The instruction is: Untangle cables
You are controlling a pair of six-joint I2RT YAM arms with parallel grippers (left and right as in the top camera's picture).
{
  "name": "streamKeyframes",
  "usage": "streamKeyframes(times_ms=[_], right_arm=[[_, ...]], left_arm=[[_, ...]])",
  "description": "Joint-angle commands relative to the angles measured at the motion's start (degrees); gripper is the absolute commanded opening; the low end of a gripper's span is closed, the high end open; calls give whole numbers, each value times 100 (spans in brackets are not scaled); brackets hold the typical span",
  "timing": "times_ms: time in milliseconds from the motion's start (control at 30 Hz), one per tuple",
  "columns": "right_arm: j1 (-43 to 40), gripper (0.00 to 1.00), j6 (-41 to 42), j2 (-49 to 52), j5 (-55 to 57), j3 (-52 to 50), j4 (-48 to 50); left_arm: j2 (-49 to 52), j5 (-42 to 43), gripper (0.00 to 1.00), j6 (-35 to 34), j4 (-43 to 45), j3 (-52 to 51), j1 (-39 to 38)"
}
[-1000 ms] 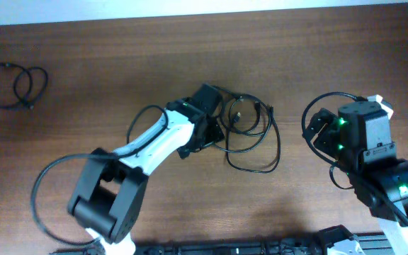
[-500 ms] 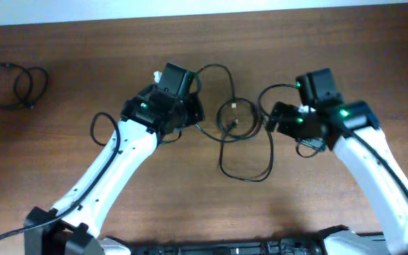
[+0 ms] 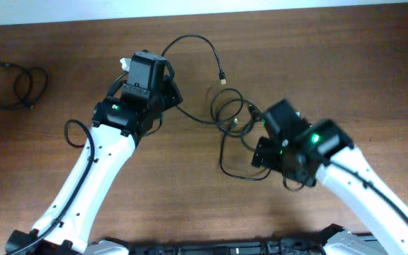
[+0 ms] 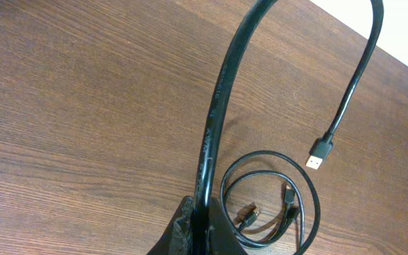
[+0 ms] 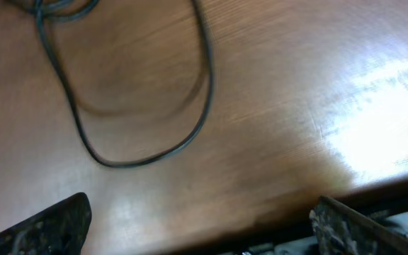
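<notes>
The left gripper (image 4: pixel 198 232), cut off by the bottom edge of the left wrist view and hidden under its own body from overhead, is seen pinched shut on one black cable (image 4: pixel 214 127). The right wrist view is blurred; the right gripper (image 5: pixel 200 230) is spread wide above a cable loop (image 5: pixel 126 164), with nothing between its fingers. The tangled cables (image 3: pixel 232 127) lie at the centre of the table (image 3: pixel 374 71), the held one arching toward 12 o'clock to a USB plug (image 3: pixel 222 78). A separate coil (image 3: pixel 16 85) lies toward 9 o'clock near the edge; bare wood is left toward 2 o'clock. Print along the held cable's jacket cannot be read
</notes>
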Motion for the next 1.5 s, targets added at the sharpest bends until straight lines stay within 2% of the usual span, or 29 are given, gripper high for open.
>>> streamKeyframes(times_ms=[0,133,200,233,333,367,400,433,467,533,667,767,933,1033,1133,1200,1233,1267,1367,1467], right_arm=[[555,98,2481,13,673,-765,409],[815,100,2472,385,-374,-1558,2481],[813,98,2474,577,-479,-1631,2677],[815,89,2483,813,-592,-1687,2918],[813,87,2944,1620,-1266,-1759,3180],[802,78,2942,1860,-1482,-1759,3305],[767,35,2879,2017,-1578,-1759,3368],[675,9,2693,1993,-1576,-1746,3375],[468,4,2404,1923,-1578,-1738,3373],[-90,4,1725,1657,-1392,-1738,3370],[-2197,4,232,1104,-839,-1738,3364],[-3539,4,168,1115,-726,-1738,3014],[-4986,4,140,1115,-4,-1738,2249],[-5042,4,-846,1115,-177,-1738,2262],[-5047,31,-1482,1108,-782,-1143,2028],[-5034,37,-1486,1102,-1106,-361,1390],[-4992,52,-1609,1102,-1141,-66,1198],[-4929,91,-1856,1102,-1231,258,1058],[-4883,95,-2203,1086,-1189,1069,584],[-4682,97,-2684,518,-1165,1598,590]], left_arm=[[-81,-94,0,90,-7,48,35],[-81,-94,0,90,-35,48,35],[-81,-96,0,90,-111,48,35],[-81,-96,0,90,-109,48,35],[-81,-94,0,90,-122,48,35],[-81,-96,0,90,-138,48,35],[-81,-98,0,90,-151,48,35],[-81,-96,0,90,-151,48,35],[-83,-98,0,92,-162,48,35],[-83,-98,0,92,-160,48,76],[-424,-94,0,92,-173,48,750],[-1178,-103,0,94,-111,48,1416],[-2647,-739,0,92,-90,48,2317],[-2839,-627,0,90,-229,48,2330],[-2723,-608,0,90,-369,48,2330],[-2702,-614,0,90,-573,48,2332],[-2688,-614,0,92,-632,48,2332],[-2677,-614,0,92,-629,48,2332],[-2671,-623,0,92,-632,48,2332],[-2616,-634,0,90,-629,48,2332]])
